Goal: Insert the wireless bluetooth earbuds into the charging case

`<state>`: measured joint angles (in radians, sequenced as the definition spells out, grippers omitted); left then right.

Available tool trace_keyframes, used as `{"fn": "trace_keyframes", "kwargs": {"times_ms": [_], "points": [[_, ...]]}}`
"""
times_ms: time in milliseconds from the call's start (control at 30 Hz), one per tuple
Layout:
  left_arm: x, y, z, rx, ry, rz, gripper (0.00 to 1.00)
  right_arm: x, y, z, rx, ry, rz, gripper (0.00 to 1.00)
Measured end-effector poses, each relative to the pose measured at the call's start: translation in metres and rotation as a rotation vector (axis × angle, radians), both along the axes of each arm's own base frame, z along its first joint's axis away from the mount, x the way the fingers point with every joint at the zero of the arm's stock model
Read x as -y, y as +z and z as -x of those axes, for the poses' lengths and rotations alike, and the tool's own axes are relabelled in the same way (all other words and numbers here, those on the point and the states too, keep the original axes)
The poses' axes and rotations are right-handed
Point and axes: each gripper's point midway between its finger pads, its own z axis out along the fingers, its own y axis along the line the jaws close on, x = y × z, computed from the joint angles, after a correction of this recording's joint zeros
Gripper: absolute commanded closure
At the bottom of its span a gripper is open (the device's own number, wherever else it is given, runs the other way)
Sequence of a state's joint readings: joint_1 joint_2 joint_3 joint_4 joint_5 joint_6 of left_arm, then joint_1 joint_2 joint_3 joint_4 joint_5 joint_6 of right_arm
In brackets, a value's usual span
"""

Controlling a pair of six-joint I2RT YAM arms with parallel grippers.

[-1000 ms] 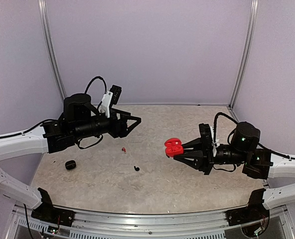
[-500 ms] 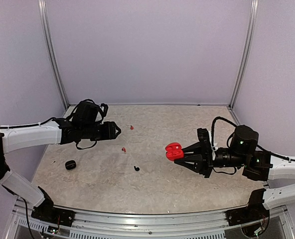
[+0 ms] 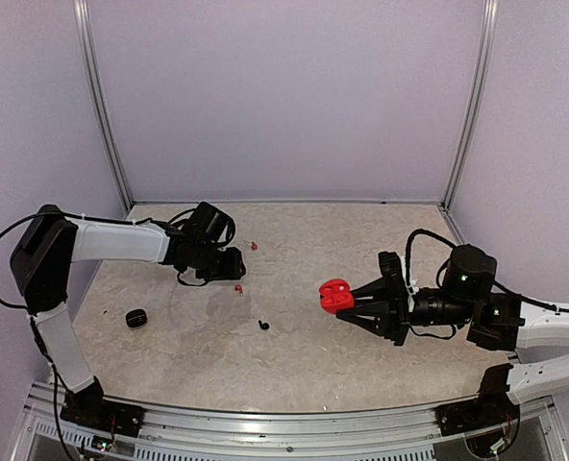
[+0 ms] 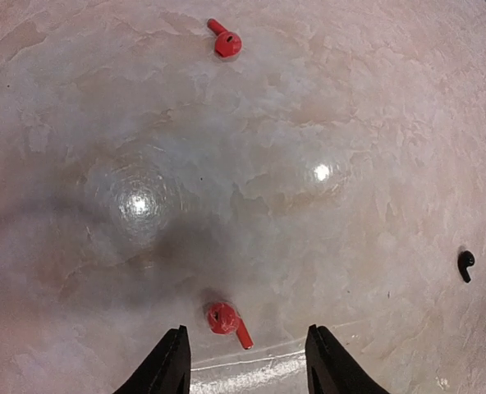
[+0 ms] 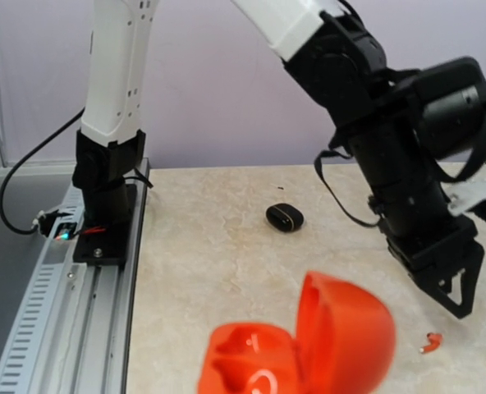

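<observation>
My left gripper [image 3: 233, 273] is open and points down at the table. In the left wrist view [image 4: 247, 365] a red earbud [image 4: 225, 320] lies on the table between its fingertips, untouched; it also shows in the top view [image 3: 238, 288]. A second red earbud [image 4: 225, 41] [image 3: 254, 246] lies farther back. One black earbud [image 3: 263, 325] [image 4: 466, 264] lies nearer the front. My right gripper [image 3: 357, 300] is shut on the open red charging case [image 3: 335, 295] [image 5: 309, 353] and holds it above the table. Its two sockets look empty. A second black earbud is not in view.
A closed black charging case [image 3: 136, 317] [image 5: 284, 217] lies at the left of the table. The left arm's base and the metal rail [image 5: 71, 279] run along the near edge. Pale lavender walls stand close behind and at both sides.
My left arm has reached out and turned its gripper down over the nearer red earbud. My right gripper with the red case has barely moved.
</observation>
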<state>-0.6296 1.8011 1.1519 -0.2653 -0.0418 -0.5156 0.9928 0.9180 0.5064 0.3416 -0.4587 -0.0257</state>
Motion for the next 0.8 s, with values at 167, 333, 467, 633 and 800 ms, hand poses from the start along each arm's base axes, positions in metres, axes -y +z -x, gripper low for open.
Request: {"fn": "trace_keyframes", "kwargs": {"times_ms": [167,333,467,633,800], "points": [[0.003,-0.020,-0.005,-0.031,-0.003,-0.031,0.52,0.000,-0.001,-0.001,0.002,-0.005,0.002,1.00],[0.000,-0.042,-0.004,-0.071,-0.004,-0.072,0.55,0.000,-0.003,-0.001,0.004,-0.007,0.006,1.00],[0.001,-0.050,-0.006,-0.084,-0.011,-0.089,0.58,0.000,-0.005,-0.001,0.004,-0.008,0.010,1.00],[0.004,-0.053,-0.004,-0.088,-0.034,-0.102,0.61,0.000,-0.006,-0.002,0.004,-0.010,0.015,1.00],[0.023,-0.053,0.000,-0.082,-0.110,-0.104,0.64,-0.001,-0.009,-0.003,0.004,-0.011,0.021,1.00]]}}
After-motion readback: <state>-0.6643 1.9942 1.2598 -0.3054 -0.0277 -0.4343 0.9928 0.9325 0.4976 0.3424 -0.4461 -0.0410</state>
